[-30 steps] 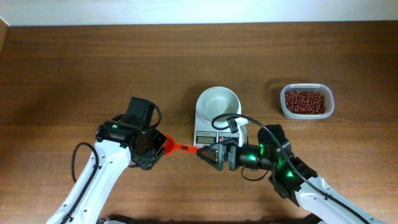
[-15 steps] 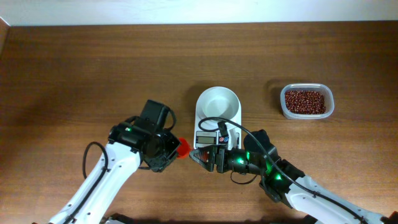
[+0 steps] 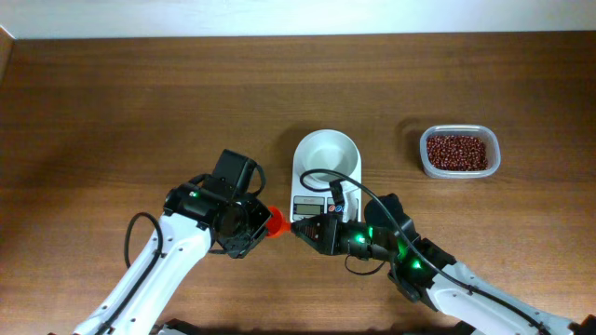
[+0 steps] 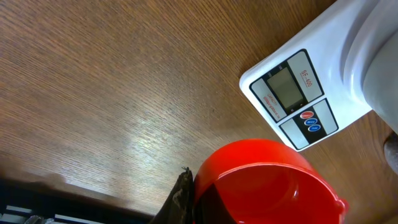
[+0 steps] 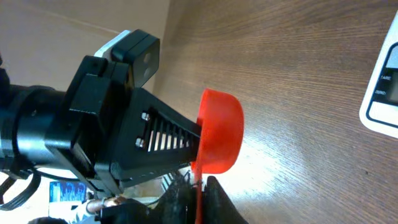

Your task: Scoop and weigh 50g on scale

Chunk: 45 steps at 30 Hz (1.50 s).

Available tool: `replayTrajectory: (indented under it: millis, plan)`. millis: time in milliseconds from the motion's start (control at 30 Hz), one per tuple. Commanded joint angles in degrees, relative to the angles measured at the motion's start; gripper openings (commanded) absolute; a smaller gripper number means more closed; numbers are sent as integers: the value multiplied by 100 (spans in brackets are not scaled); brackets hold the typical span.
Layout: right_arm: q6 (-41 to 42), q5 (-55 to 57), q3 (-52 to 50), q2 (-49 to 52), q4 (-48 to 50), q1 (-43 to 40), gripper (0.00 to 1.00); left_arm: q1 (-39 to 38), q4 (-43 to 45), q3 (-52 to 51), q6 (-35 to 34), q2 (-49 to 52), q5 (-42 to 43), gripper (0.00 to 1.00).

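The scale (image 3: 311, 206) was smooth white plastic with a grey display, one red and two blue buttons, and red print too small to read. A round white bowl (image 3: 327, 154) sat on it. The beans (image 3: 456, 151), dark red-brown and loose, lay in a clear tub (image 3: 422, 159) at 3 o'clock of the scale, well apart. Between 7 and 8 o'clock, the left gripper (image 3: 264, 223) was clamped on the glossy red scoop (image 3: 276, 221). The right gripper (image 3: 300, 229) had pinched its handle. Bare woodgrain table (image 3: 140, 102) lay open from 9 to 12 o'clock.
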Motion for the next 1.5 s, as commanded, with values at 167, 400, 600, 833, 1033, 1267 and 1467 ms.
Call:
replayTrajectory:
  millis: [167, 400, 600, 833, 1033, 1267, 1467]
  plan:
    - [15, -413, 68, -7, 90, 44, 4, -24, 13, -15, -140, -70, -92, 1]
    - [-1008, 39, 68, -7, -656, 26, 4, -4, 15, -15, -13, -70, -319, 96]
    - [-1740, -302, 68, -935, -1679, -372, 4, 1113, 9, 13, 1508, -354, -501, 98]
    - [-1967, -175, 68, -3200, -3587, -1228, 4, 1335, 7, 9, 2017, -627, -560, 99]
    - [-1965, -179, 68, -4214, -4076, -1692, 4, 1333, 887, 9, 4704, -629, 846, 99]
    - [-2138, -188, 155, -4214, -4076, -2225, 4, 997, 1014, 83, 5864, -636, 1213, 96]
    - [-2260, -391, 424, -4214, -4083, -2813, 4, -31, 1180, 83, 6124, -634, 363, 99]
